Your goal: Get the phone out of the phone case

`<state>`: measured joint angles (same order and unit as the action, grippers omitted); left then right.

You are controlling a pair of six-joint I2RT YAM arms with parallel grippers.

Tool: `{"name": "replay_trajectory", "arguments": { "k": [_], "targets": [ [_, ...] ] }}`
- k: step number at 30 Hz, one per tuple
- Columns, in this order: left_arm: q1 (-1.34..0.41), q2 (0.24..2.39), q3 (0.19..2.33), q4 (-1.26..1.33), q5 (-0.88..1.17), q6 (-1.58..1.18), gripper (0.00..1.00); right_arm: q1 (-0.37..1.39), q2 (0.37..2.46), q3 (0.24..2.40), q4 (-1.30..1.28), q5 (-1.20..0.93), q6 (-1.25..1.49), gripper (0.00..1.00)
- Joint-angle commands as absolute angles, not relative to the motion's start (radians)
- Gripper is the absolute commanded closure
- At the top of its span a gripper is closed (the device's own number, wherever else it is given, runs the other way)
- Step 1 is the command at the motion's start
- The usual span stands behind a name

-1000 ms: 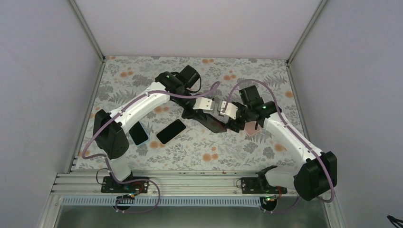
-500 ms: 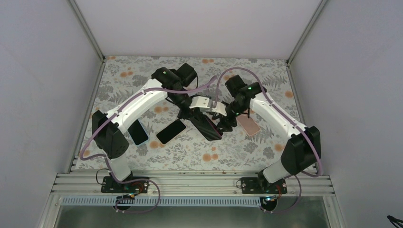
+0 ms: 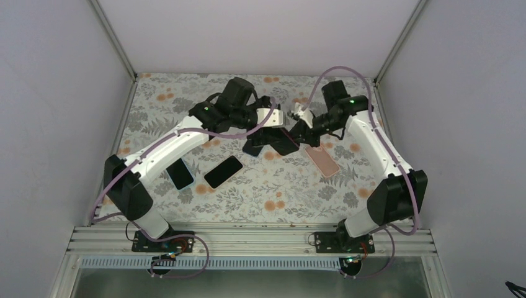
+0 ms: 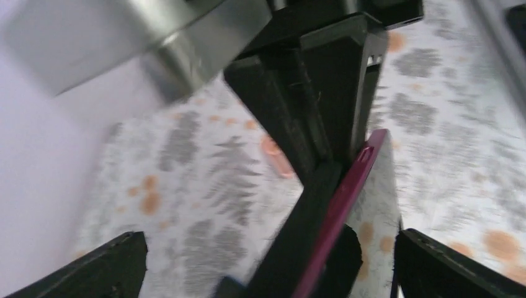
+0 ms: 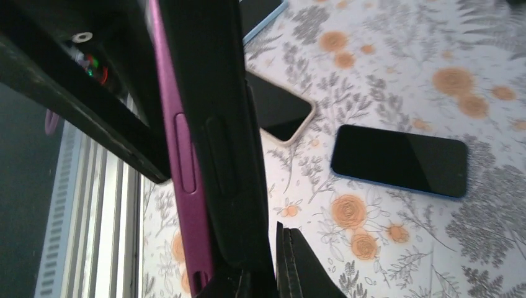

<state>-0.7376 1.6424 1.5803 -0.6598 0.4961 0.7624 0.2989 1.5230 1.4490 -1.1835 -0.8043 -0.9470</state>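
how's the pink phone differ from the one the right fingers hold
The pink phone lies flat on the table, untouched; the held phone is up on edge, pinched by the right fingers. The pink phone shows a pale pink back; the held phone a magenta rim beside black. Both are slim rectangles.

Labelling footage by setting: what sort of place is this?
Probably a lab robot cell: plain white walls box in a floral-covered table, two arms bolted to an aluminium rail, phones laid out.
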Motion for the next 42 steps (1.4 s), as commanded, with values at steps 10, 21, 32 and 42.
{"name": "replay_trajectory", "arguments": {
  "k": [10,21,32,42],
  "targets": [
    [-0.792,1.527,1.404,-0.079,0.071,0.661,0.00,0.158,1.624,1.624,-0.543,-0.630,-0.204,0.96],
    [-0.851,1.716,1.392,0.304,-0.219,0.595,0.00,0.207,1.655,1.784,-0.393,-0.437,-0.021,0.96],
    [-0.851,1.827,1.423,0.558,-0.420,0.580,0.00,0.219,1.650,1.714,-0.356,-0.491,0.031,0.97],
    [-0.850,1.877,1.448,0.560,-0.393,0.577,0.00,0.219,1.689,1.719,-0.356,-0.534,0.054,0.97]
  ]
}}
